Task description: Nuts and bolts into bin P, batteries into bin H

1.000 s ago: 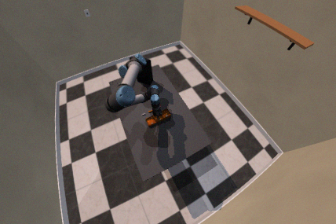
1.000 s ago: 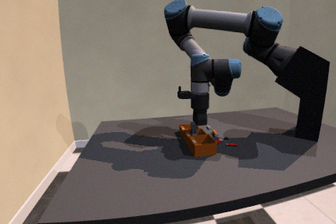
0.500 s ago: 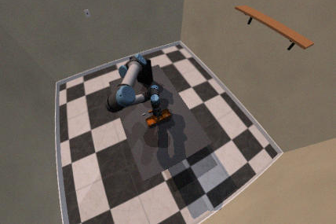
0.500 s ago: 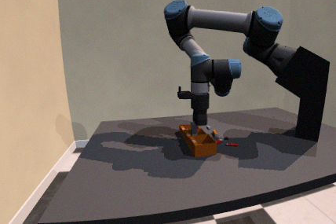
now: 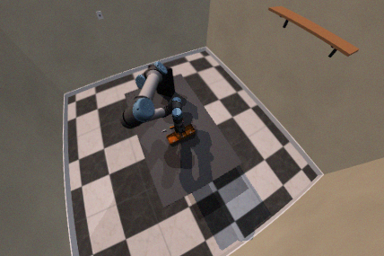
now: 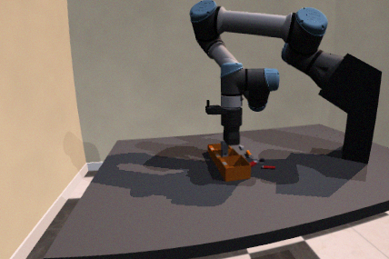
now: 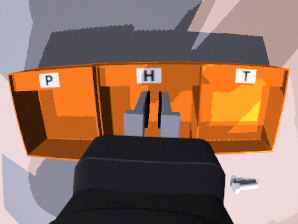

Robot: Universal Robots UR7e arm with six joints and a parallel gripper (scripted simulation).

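An orange box with three compartments stands on the table: bin P (image 7: 75,75) at the left of the wrist view, bin H (image 7: 120,72) in the middle, bin T (image 7: 220,72) at the right. My gripper (image 7: 154,102) (image 6: 224,149) points down with its fingers in the H compartment. The fingers are a narrow gap apart, and orange shows between them with nothing visibly held. A silver bolt (image 7: 243,185), perhaps two together, lies outside the box near T. The visible floors of P and T show no things. Part of H is hidden by the fingers and gripper body.
Beside the box on the arm's side lie a red cylinder (image 6: 268,167), another red thing (image 6: 254,164), a small orange thing (image 6: 248,153), a dark thing (image 6: 262,160) and a grey piece (image 6: 241,147). They are too small to identify surely. The arm's base stands farther right in the exterior view.
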